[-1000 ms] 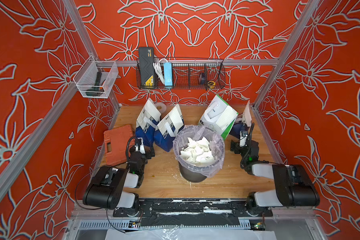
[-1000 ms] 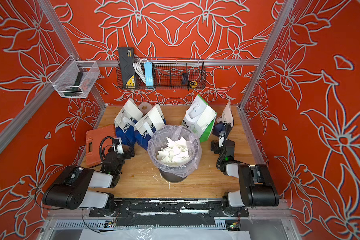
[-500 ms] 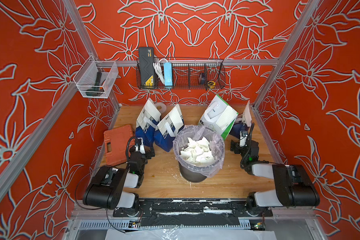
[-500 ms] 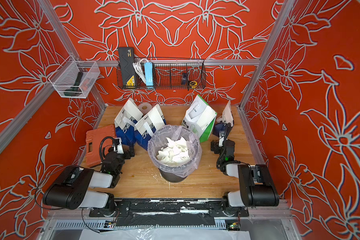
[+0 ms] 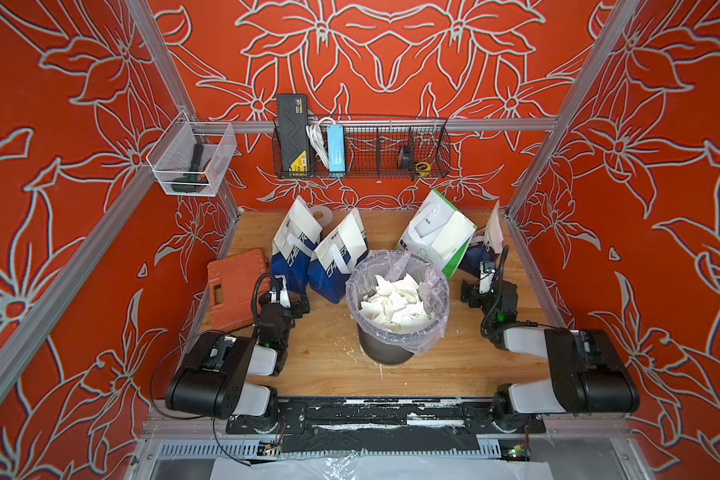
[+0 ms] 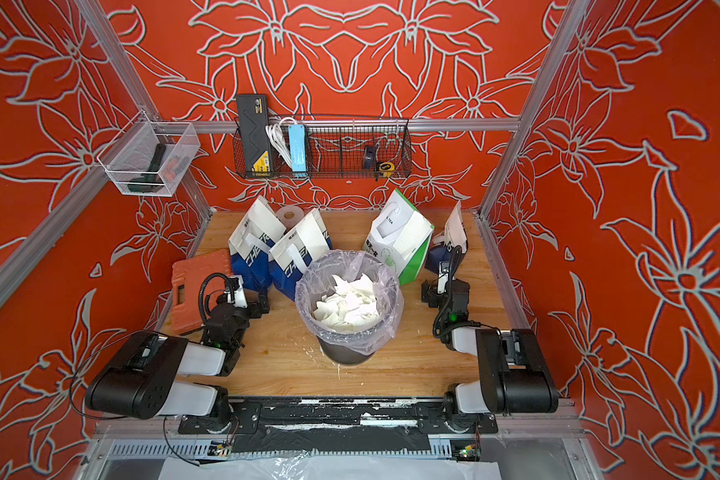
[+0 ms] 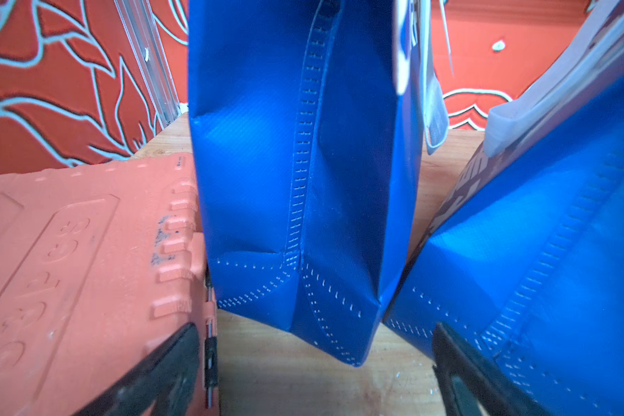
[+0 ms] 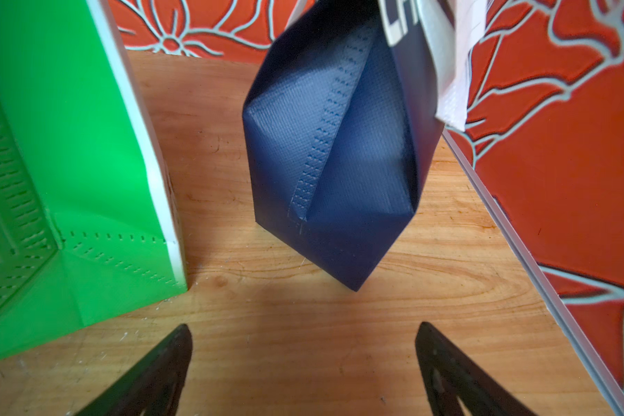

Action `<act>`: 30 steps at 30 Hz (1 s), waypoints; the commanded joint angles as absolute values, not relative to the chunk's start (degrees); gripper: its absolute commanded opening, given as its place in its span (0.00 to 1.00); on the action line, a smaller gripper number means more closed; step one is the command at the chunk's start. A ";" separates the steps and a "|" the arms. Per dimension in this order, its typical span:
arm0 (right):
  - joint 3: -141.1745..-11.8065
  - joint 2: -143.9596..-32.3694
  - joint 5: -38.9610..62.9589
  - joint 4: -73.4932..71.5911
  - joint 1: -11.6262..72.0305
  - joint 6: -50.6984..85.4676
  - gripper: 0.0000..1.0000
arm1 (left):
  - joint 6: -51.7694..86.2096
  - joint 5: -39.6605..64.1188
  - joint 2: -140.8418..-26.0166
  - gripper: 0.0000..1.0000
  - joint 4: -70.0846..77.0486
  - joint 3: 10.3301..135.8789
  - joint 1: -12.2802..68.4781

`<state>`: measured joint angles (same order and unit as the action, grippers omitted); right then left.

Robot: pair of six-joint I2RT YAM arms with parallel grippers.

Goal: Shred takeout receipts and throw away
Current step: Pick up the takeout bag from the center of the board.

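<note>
receipt scraps (image 5: 395, 303), blue bag (image 5: 336, 270) CHE, green bag (image 5: 435, 232) TEA

Torn white receipt scraps (image 5: 395, 303) heaped in lined bin (image 5: 385, 355), intact white slips (image 5: 352, 236) against bags (image 5: 292, 266)

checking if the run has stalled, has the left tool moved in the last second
No. The left tool sits beside the same edge of the orange case as before.

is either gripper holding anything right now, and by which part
Nothing is held: the left gripper and right gripper both stand open and empty.
</note>
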<state>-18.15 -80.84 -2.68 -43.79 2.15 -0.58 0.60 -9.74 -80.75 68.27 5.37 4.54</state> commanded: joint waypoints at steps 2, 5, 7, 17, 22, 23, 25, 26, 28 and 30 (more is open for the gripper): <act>-17.55 -78.47 -3.02 -45.56 1.75 -0.83 0.97 | 0.56 -11.35 -76.58 0.97 70.49 4.50 4.36; -18.20 -71.38 -3.13 -38.31 1.74 -0.46 0.97 | 0.49 -12.36 -69.58 0.97 69.98 1.53 4.39; -18.21 -66.32 -2.64 -33.38 1.74 0.37 0.97 | 1.66 -15.10 -62.38 0.97 60.54 2.62 4.48; -25.42 -39.08 -2.65 -2.07 1.93 2.80 0.97 | 10.39 -29.29 -30.62 0.98 33.79 4.81 6.98; -35.21 -33.41 -2.72 10.47 2.02 3.15 0.97 | 10.79 -32.54 -27.32 0.97 24.70 13.53 10.69; -37.30 -32.90 -2.34 12.39 2.03 3.01 0.97 | 10.65 -31.73 -26.94 0.97 23.31 15.52 10.72; -41.20 -32.76 -0.21 14.94 2.11 2.51 0.97 | 9.74 -29.88 -26.41 0.97 20.37 19.49 10.72; -43.74 -33.33 2.24 16.44 2.11 2.01 0.97 | 8.18 -28.54 -26.84 0.97 19.92 21.40 10.72; -49.17 -35.78 7.24 19.94 2.09 1.18 0.97 | 6.09 -26.18 -28.98 0.97 15.21 26.65 10.72; -55.02 -39.05 12.96 23.15 2.06 0.55 0.97 | 3.62 -23.38 -33.08 0.97 9.09 33.12 10.63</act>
<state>-49.36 -35.99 4.27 15.05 2.15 1.96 7.35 -27.40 -29.50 18.46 26.81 10.52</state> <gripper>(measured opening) 0.967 0.975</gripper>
